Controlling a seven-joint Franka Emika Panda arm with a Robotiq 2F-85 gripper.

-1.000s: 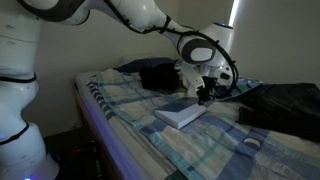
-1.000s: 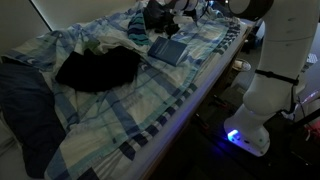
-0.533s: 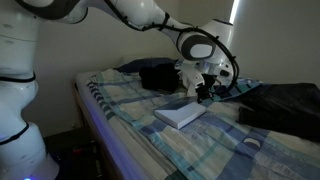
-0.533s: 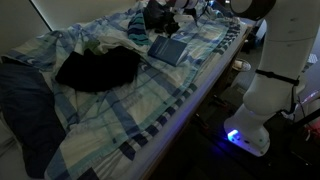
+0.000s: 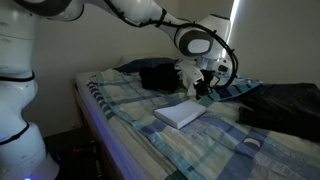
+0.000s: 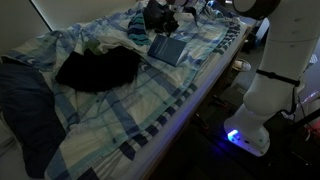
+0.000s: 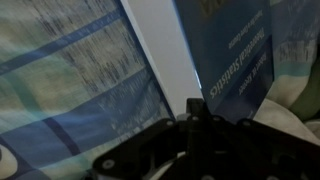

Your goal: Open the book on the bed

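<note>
One book [image 5: 182,112] lies flat on the bed [image 5: 120,100], the worktop here, on blue, white and teal plaid bedding. In both exterior views it looks closed, grey-blue cover up, white page edge facing the near side.

One arm, white, reaches in from the upper left in an exterior view. Its claw [image 5: 203,90] hangs over the far right corner of the book. Contact with the cover is not clear from here.

Wrist view: book [image 7: 235,60] fills the upper right, blue cover with pale lettering, a white band of page edge along its left side, plaid cloth left of that. Claw [image 7: 194,112] shows only as a dark shape at the bottom; its fingers are together.

Other items sit on the worktop:
- A black bag [image 5: 155,75] sits just beyond the book, at the far end.
- A dark cloth heap [image 5: 285,105] lies to the right, apart from the book.

In an exterior view the book [image 6: 168,49] sits near the bed's [image 6: 150,110] far right edge, with the dark cloth heap [image 6: 98,68] to its left.
</note>
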